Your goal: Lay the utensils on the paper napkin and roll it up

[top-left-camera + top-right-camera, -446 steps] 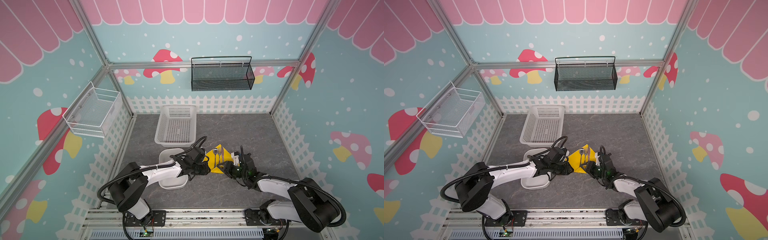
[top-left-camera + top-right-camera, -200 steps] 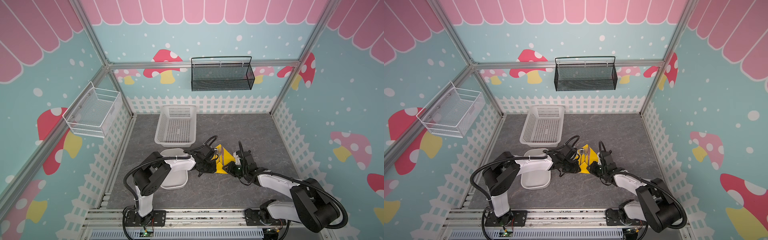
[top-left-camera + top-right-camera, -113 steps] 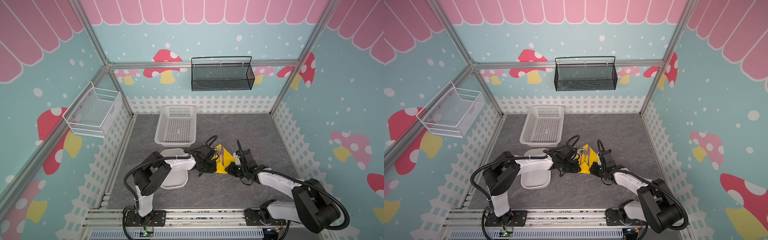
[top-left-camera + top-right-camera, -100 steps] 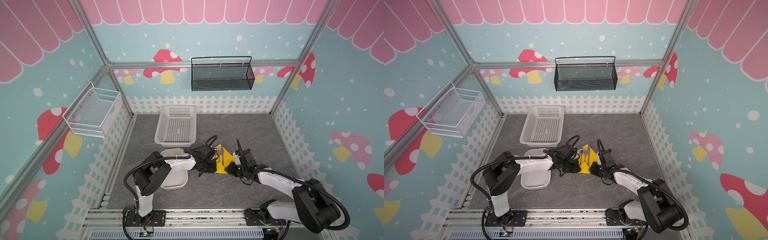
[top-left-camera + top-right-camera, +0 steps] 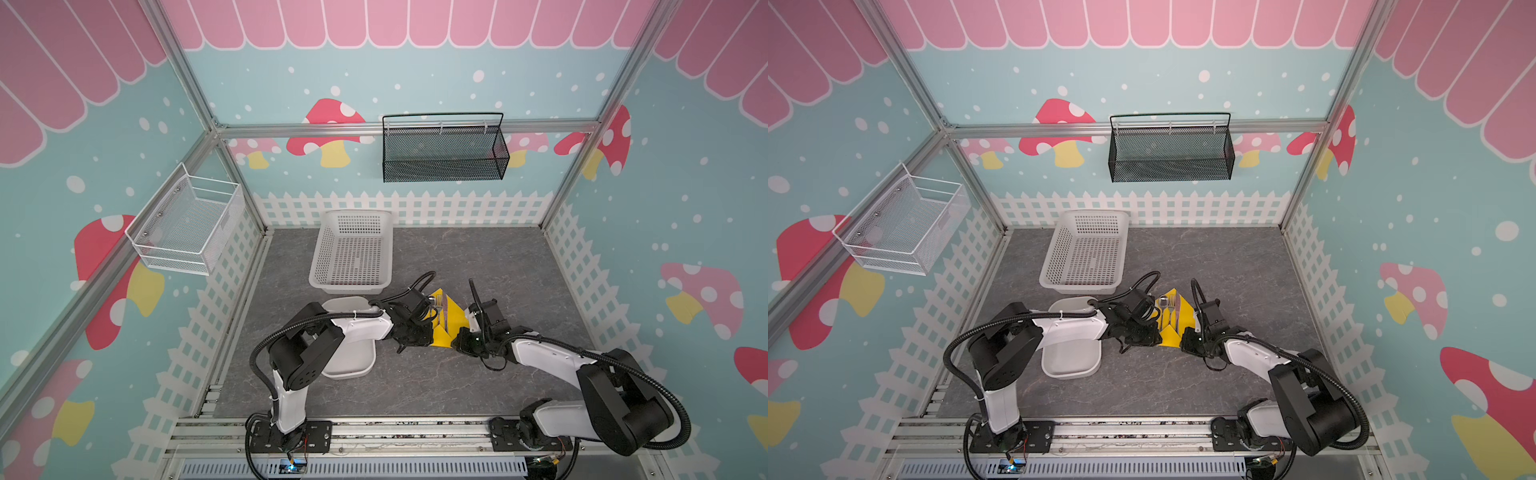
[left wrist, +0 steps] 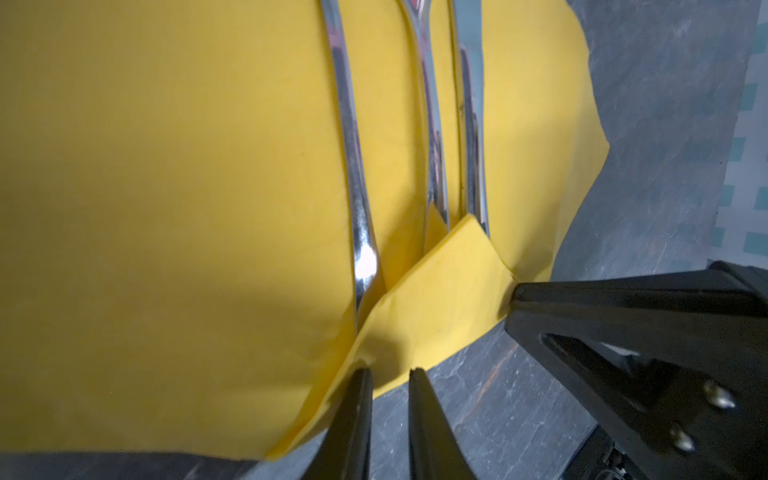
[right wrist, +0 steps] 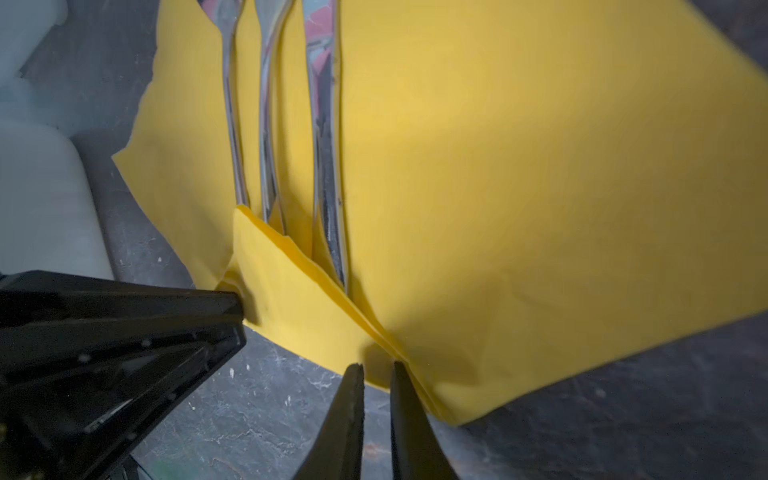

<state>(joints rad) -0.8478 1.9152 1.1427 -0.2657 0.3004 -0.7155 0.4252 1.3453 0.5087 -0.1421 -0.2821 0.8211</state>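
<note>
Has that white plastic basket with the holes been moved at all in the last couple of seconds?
No. The white basket sits in the same spot, its far end close to the picket fence in both top views.

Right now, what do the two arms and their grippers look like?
Both arms have white link shells with black joints and black corrugated cable looms. The left gripper and right gripper end in slim, tapering black fingers; each gripper body is black, with small silver screws.

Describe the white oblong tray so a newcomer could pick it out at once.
On the grey stone-patterned tabletop, find the tall white perforated plastic basket near the back fence. Just in front of it, partly under the left arm, lies the white oblong tray. Unlike the basket it is shallow, smooth and solid-walled with rounded corners, and it sits beside the bright yellow paper napkin.
</note>
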